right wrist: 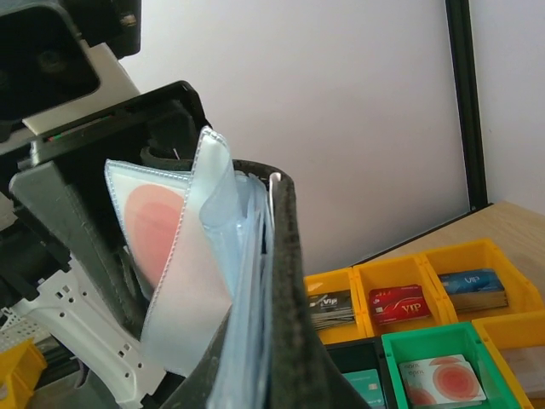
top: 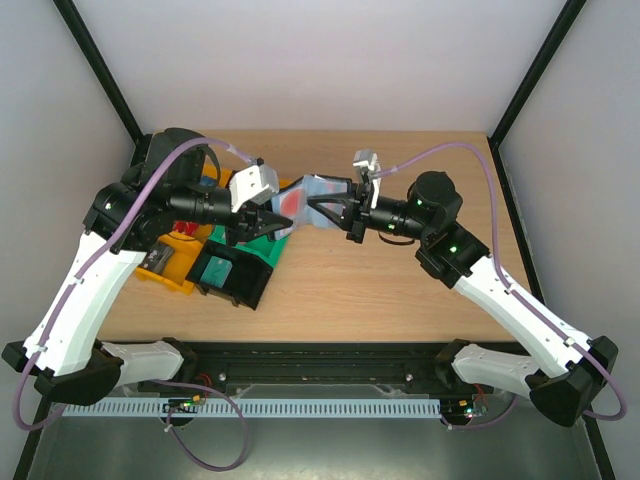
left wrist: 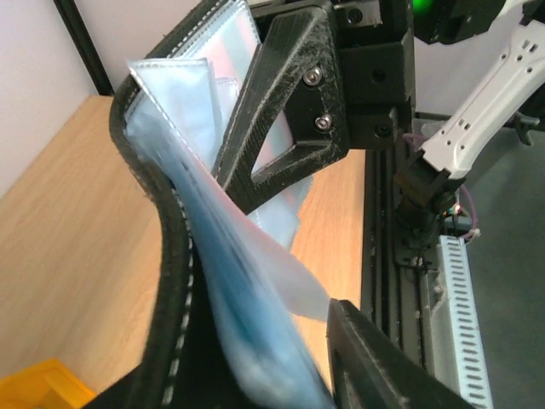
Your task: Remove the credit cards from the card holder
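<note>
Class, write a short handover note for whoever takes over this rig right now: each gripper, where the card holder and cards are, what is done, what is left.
Right gripper: shut on the card holder, held open in the air above the table.
Left gripper: at the holder's clear pockets; grip unclear.
Cards: one pink-red card sits in a clear pocket. More cards lie in the yellow bin and green bin.
Done: cannot tell whether any came from this holder.
Left: pull that card out, then check the other pockets.

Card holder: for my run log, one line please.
card holder: lifted, open | right end effector: shut on it | left end effector: at its pockets | pink card: in pocket
</note>
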Motion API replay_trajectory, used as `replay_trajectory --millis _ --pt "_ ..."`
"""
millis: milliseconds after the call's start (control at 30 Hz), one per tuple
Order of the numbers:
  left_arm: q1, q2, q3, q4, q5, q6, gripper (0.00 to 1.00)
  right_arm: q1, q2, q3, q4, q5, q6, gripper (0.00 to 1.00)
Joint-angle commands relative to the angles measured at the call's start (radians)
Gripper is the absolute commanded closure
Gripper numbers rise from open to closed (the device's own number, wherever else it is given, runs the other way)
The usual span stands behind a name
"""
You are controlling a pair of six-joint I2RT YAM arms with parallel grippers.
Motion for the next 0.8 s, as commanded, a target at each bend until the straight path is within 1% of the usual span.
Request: replay_trajectory --millis 0,67,100,167,267,333,367,400,433,467,500,600,667,733,767 --pt "0.006 -0.004 -0.007 0.007 0.006 0.001 0.75 0.003 -0.012 0.035 0.011 -0.023 -0.016 0.98" --pt "0.009 -0.006 -0.012 0.005 0.008 0.000 0.90 0.002 -0.017 0.034 0.002 -0.028 -0.026 0.98" --pt "0.013 -0.008 -0.014 0.005 0.012 0.000 0.95 0.003 -0.019 0.034 -0.002 -0.030 -0.031 0.98" --pt "0.019 -0.011 -0.019 -0.002 0.026 0.002 0.98 0.003 -0.024 0.029 -0.003 -0.033 -0.036 0.99" --pt "0.029 -0.015 -0.023 -0.008 0.028 0.003 0.98 0.003 -0.028 0.029 -0.022 -0.022 -0.054 0.98" --pt "0.036 -0.021 -0.031 0.028 -0.029 -0.034 0.98 0.002 -0.033 0.029 -0.051 0.020 -0.072 0.98" --pt "0.041 -0.024 -0.039 0.058 -0.087 -0.070 0.98 0.002 -0.035 0.030 -0.072 0.066 -0.077 0.92" --pt "0.045 -0.023 -0.049 0.089 -0.167 -0.102 0.98 0.001 -0.039 0.032 -0.096 0.123 -0.081 0.81" --pt "0.046 -0.023 -0.061 0.119 -0.273 -0.134 0.98 0.001 -0.045 0.032 -0.120 0.193 -0.084 0.67" --pt "0.047 -0.019 -0.074 0.150 -0.388 -0.162 0.98 -0.001 -0.052 0.032 -0.141 0.259 -0.084 0.57" --pt "0.047 -0.013 -0.084 0.175 -0.519 -0.182 0.98 -0.002 -0.058 0.032 -0.166 0.325 -0.086 0.52" --pt "0.046 0.026 -0.106 0.227 -0.909 -0.198 0.98 -0.002 -0.060 0.054 -0.227 0.449 -0.087 0.52" --pt "0.031 0.055 -0.107 0.243 -1.116 -0.178 0.98 -0.002 -0.044 0.080 -0.254 0.446 -0.076 0.56" --pt "0.002 0.066 -0.115 0.257 -1.213 -0.144 0.98 0.002 -0.016 0.103 -0.244 0.350 -0.046 0.64" --pt "-0.011 0.067 -0.120 0.264 -1.230 -0.133 0.98 0.006 -0.002 0.105 -0.214 0.267 -0.028 0.67"
